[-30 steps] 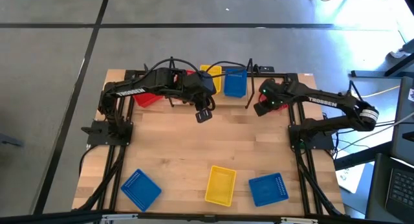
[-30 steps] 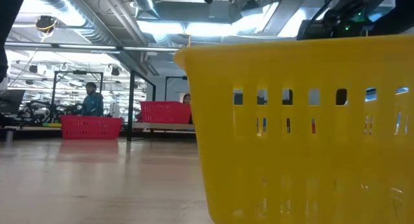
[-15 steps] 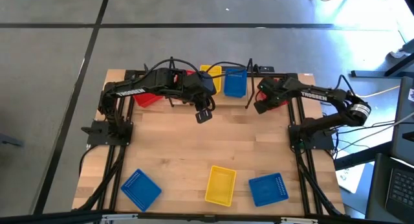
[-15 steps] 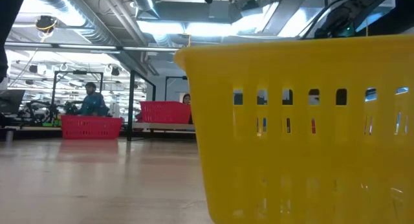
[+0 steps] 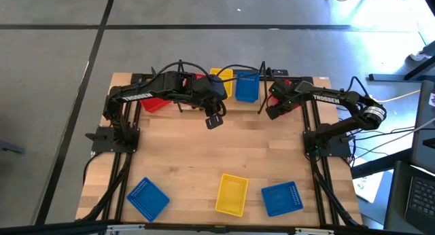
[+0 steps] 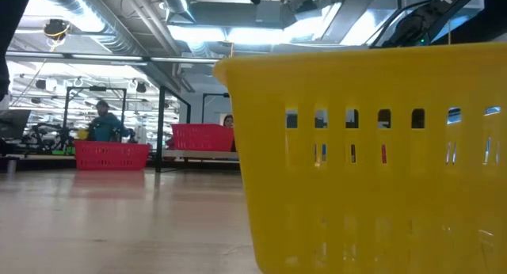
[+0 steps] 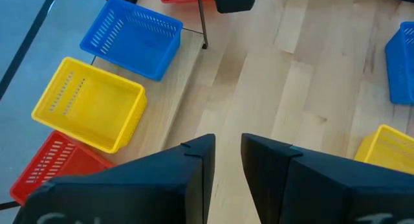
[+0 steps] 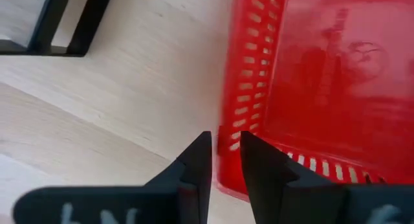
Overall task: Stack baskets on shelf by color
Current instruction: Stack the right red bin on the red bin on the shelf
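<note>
Right arm has swung its elbow in toward the table's far right corner since a sec ago; left arm hasn't budged.

Your R gripper (image 8: 223, 160) sits low over a red basket (image 8: 310, 81) at the far right; fingers a narrow gap apart, tips right at the basket's corner rim, can't tell if touching. Nothing clamped.

Your L gripper (image 7: 226, 160) hangs mid-table by the far edge (image 5: 215, 119), fingers a slim gap apart, holding nothing. Past it, wrist cam shows blue basket (image 7: 132, 37), yellow basket (image 7: 87, 112) and another red one (image 7: 55, 167) side by side on the shelf (image 7: 174, 107).

Near edge of table (image 5: 183, 160): blue basket (image 5: 147, 197) on the left, yellow (image 5: 231, 194) mid, blue (image 5: 281, 197) on the right, well apart from both grippers. Low cam is mostly filled by that yellow one (image 6: 372, 155).

Farther back, 2 red baskets (image 6: 112, 154) (image 6: 201, 136) at the far edge. Beyond: workshop room, ceiling ducts, a person (image 6: 101, 122) at the back left.
</note>
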`<state>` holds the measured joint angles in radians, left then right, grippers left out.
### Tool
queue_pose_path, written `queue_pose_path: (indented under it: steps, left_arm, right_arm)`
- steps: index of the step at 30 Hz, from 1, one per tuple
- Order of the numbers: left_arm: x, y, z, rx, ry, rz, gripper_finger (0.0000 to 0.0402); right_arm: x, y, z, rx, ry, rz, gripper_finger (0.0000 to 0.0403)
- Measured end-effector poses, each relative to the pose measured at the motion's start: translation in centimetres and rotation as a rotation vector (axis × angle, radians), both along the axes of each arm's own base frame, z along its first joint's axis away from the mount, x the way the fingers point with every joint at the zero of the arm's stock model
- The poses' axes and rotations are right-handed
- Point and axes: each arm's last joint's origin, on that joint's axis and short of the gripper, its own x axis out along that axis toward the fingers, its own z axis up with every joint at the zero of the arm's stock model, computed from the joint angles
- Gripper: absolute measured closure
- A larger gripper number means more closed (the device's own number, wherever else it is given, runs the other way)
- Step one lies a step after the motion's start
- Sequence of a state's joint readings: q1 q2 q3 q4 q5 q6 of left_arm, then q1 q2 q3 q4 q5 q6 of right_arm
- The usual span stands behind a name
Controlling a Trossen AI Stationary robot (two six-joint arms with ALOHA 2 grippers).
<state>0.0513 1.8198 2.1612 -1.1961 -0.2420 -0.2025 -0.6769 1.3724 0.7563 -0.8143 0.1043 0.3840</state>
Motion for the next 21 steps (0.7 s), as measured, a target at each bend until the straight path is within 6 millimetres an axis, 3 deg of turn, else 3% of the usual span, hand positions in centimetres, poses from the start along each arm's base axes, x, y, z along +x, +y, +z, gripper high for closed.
queue_pose_path:
  steps: [13, 17, 21]
  left_arm:
    - [0.0, 0.0, 0.0, 0.001, 0.001, -0.001, 0.0335]
    - [0.0, 0.0, 0.0, 0.001, 0.000, -0.001, 0.0335]
    - [0.0, 0.0, 0.0, -0.002, -0.001, 0.002, 0.0335]
  right_arm:
    - [-0.2, -0.4, -0.1, 0.000, 0.007, 0.010, 0.0324]
    - [-0.5, -0.8, -1.0, 0.026, 0.036, 0.029, 0.0329]
    - [-0.9, -0.5, -2.3, 0.106, 0.054, 0.033, 0.0361]
